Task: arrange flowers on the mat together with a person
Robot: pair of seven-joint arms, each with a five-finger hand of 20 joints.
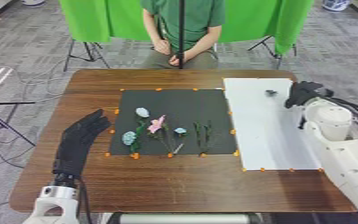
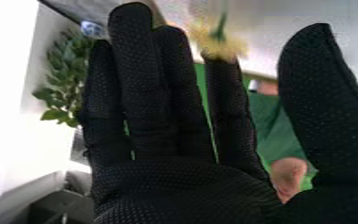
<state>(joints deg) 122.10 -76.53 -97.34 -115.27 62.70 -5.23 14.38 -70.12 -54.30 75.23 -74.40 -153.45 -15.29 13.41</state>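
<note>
In the head view, my left hand point(image 1: 79, 137) is left of the dark mat point(image 1: 171, 95), fingers straight. On this mat lie a white flower point(image 1: 142, 112), a pink flower point(image 1: 157, 124), a blue flower point(image 1: 129, 137), a smaller pale blue one point(image 1: 182, 131) and green stems point(image 1: 207, 134). My right hand point(image 1: 305, 94) is by the far right edge of the white sheet point(image 1: 260, 125). In the right wrist view, my right hand point(image 2: 175, 185) is open; a blurred yellow flower point(image 2: 224, 46) shows at one fingertip, contact unclear.
A small dark object point(image 1: 271, 93) is on the white sheet, left of my right hand. Orange pieces point(image 1: 135, 156) line the edges of the mat and sheet. The brown table point(image 1: 158, 185) extends in front of them. A thin pole point(image 1: 182, 35) stands beyond its far edge.
</note>
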